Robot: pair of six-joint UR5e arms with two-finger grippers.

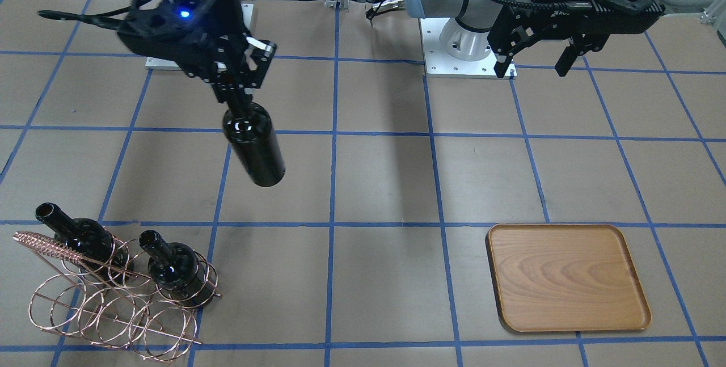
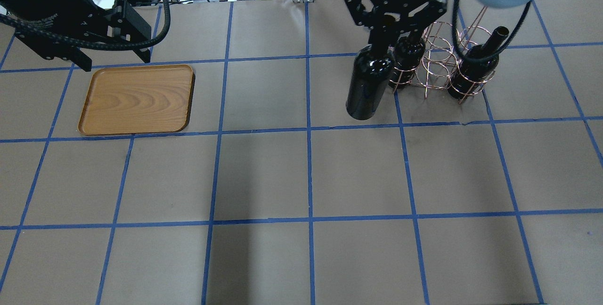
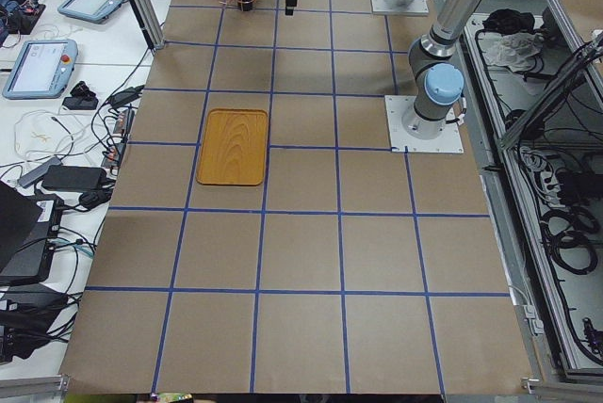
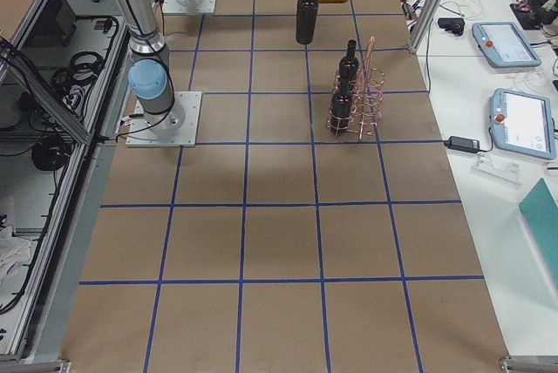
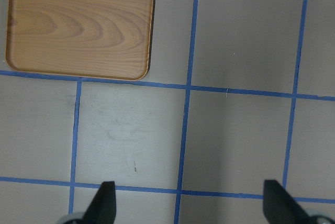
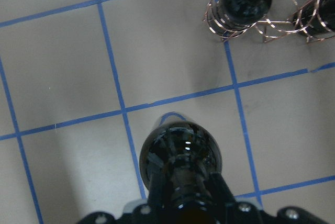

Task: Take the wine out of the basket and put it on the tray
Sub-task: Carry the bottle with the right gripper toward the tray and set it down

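As I scan the front view, the right gripper [image 1: 235,96] is clamped on the neck of the wine bottle [image 1: 255,151], which hangs straight below the fingers, out of the basket [image 1: 113,310] and well apart from it. Two other bottles [image 1: 170,265] sit in the basket's rings near the table's [image 1: 385,174] front edge. The tray [image 1: 567,276] is bare, far across the table, with only brown paper and blue tape lines [image 1: 332,185] between. The left gripper [image 1: 532,70] hangs near its base with its jaws apart and nothing in them.

Overhead: the held bottle is just beside the basket's tray-side edge, and there are several open grid squares between it and the tray. The left gripper is at the tray's far corner.

Left side view: the tray sits mid-table, with the bottle and basket at the far end.

Right side view: a metal post [image 4: 427,7] stands at the table edge beyond the basket. The bottle's base clears the paper.

Left wrist: fingers spread, paper below, tray in the upper-left corner.

Right wrist: the bottle's shoulder sits directly under the gripper, with the basket at upper right.
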